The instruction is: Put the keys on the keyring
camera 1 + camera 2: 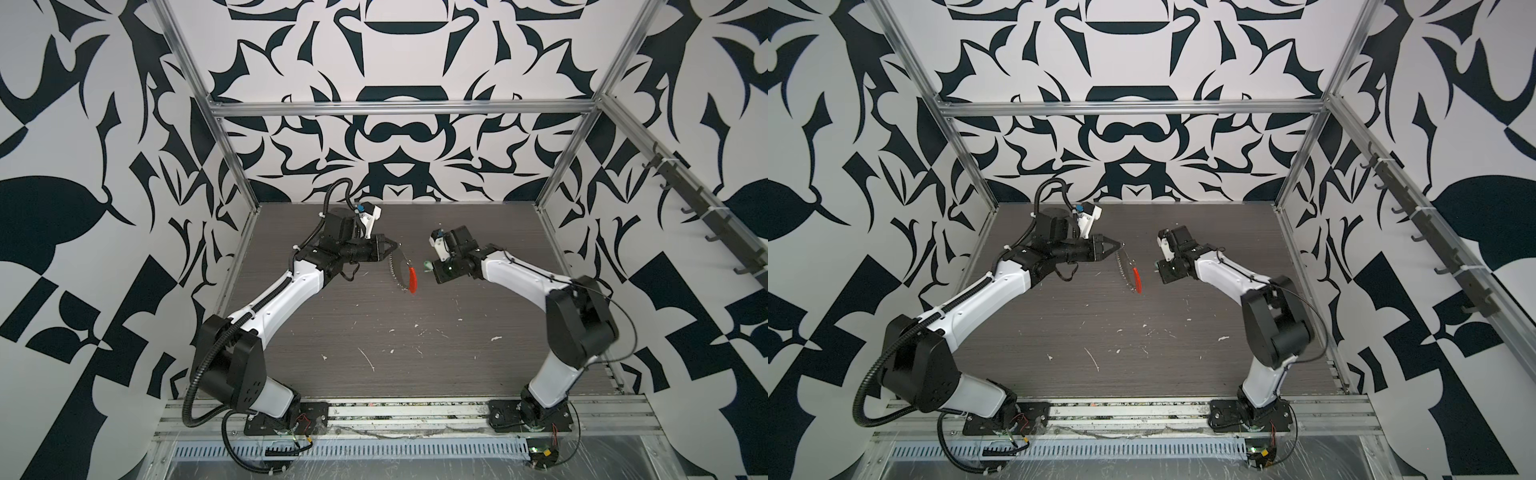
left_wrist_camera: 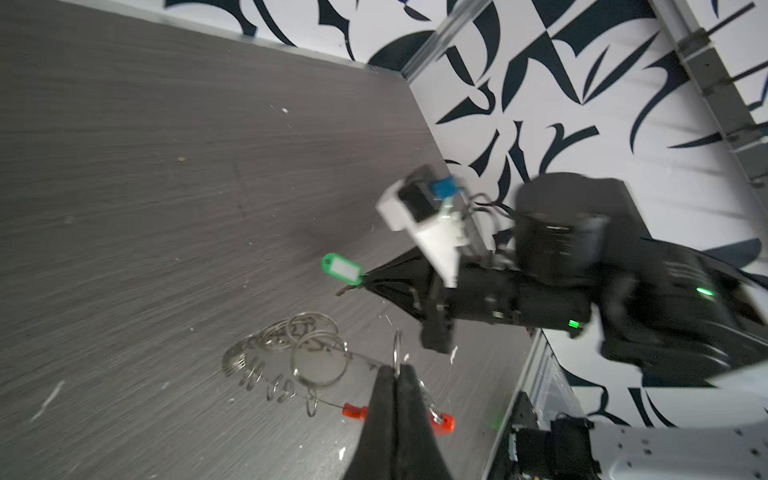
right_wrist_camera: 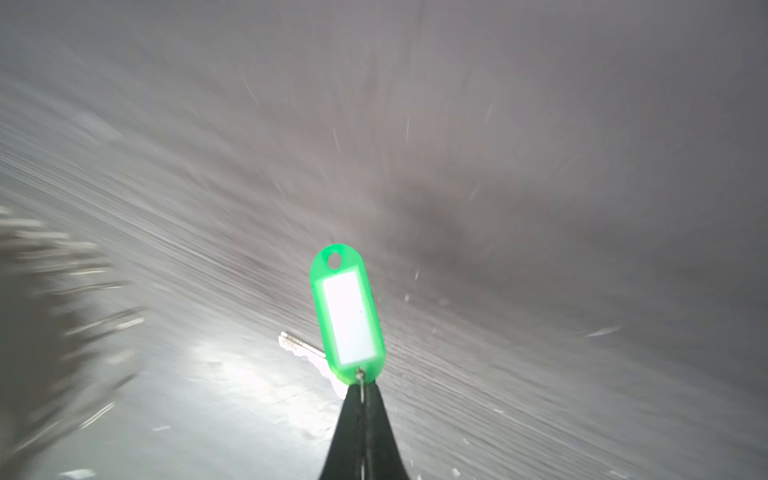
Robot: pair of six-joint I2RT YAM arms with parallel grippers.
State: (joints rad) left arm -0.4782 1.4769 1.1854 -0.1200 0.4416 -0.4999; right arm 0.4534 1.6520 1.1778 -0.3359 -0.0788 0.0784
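Left end effector (image 2: 397, 370) clamped on keyring (image 1: 411, 279) | right end effector (image 3: 363, 386) clamped on keys (image 3: 348, 311) | label panel (image 3: 347, 332) white

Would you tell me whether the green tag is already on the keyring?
Not on it: the green tag is pinched in the right gripper, apart from the keyring held by the left gripper.

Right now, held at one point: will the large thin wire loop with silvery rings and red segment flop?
Probably springy, not limp: the wire loop holds its curve under the shut left pincer. Its silvery rings sit bunched, so they likely slide and shift weight.
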